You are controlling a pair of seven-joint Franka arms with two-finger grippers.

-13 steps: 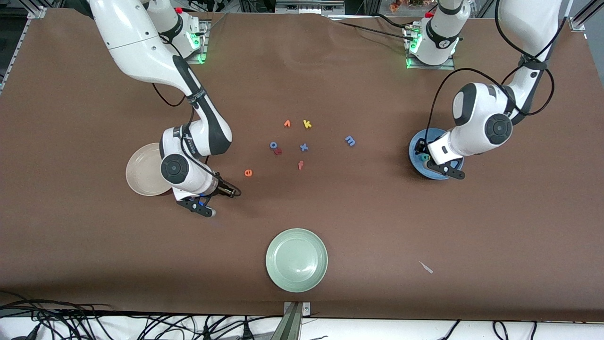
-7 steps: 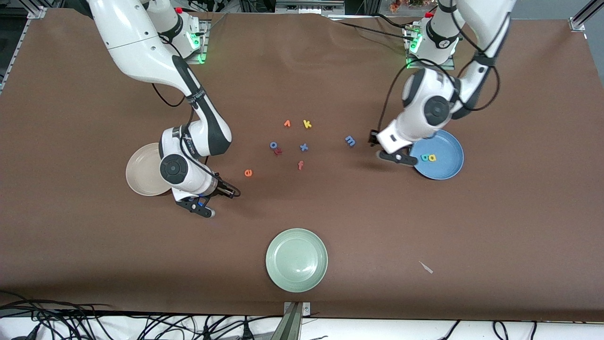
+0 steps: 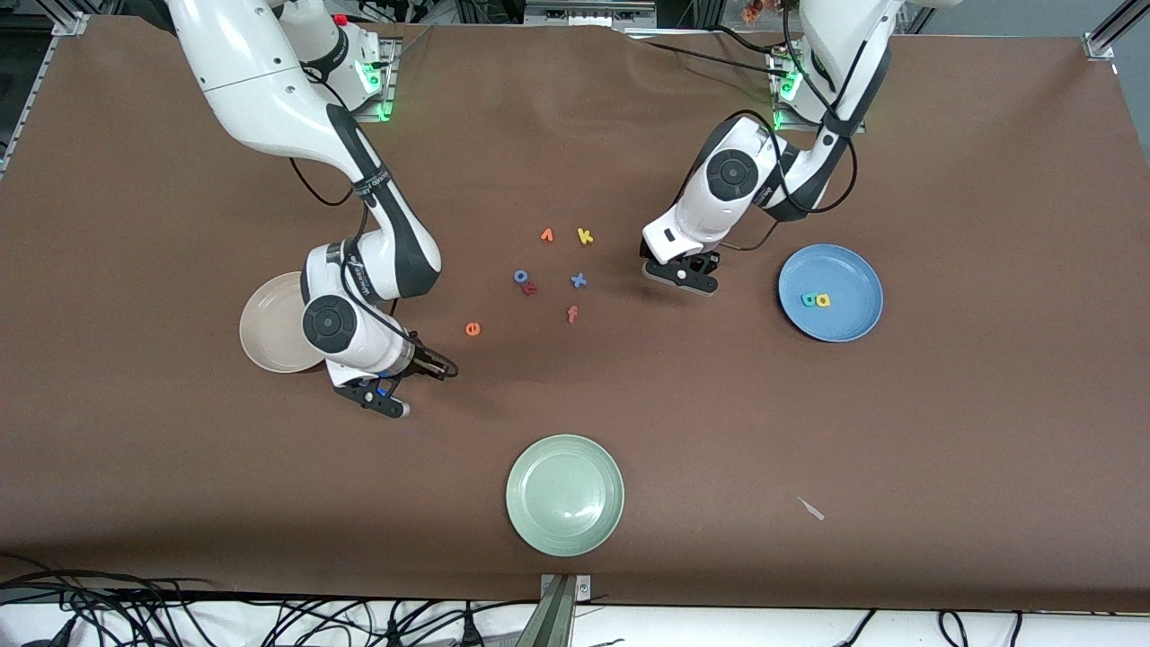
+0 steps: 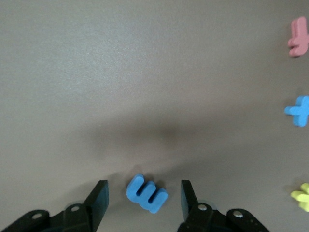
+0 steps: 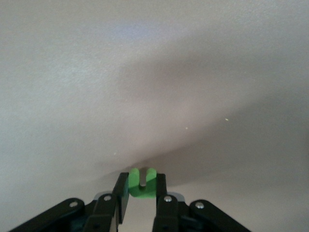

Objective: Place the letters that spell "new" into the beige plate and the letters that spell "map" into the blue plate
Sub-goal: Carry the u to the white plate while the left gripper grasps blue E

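Note:
My right gripper point(image 5: 141, 193) is shut on the green n point(image 5: 143, 183), low at the table next to the beige plate point(image 3: 266, 323), whose one side the arm hides. In the front view this gripper point(image 3: 442, 367) hides the n. My left gripper point(image 4: 143, 198) is open, its fingers on either side of the blue m point(image 4: 147, 193), which lies flat on the table. From the front camera this gripper point(image 3: 680, 272) covers the m. The blue plate point(image 3: 844, 270) holds the teal p point(image 3: 809, 299) and the yellow a point(image 3: 823, 301). The orange e point(image 3: 473, 330) and the pinkish w point(image 3: 529, 288) lie on the table.
Other loose letters lie mid-table: orange v point(image 3: 546, 235), yellow k point(image 3: 585, 236), blue o point(image 3: 520, 276), blue x point(image 3: 579, 280), orange-red f point(image 3: 572, 314). A pale green plate point(image 3: 564, 494) sits near the front edge. A small white scrap point(image 3: 811, 509) lies toward the left arm's end.
The left arm swung from over the blue plate to over the m, its fingers widening. The right gripper closed on the n and barely moved.

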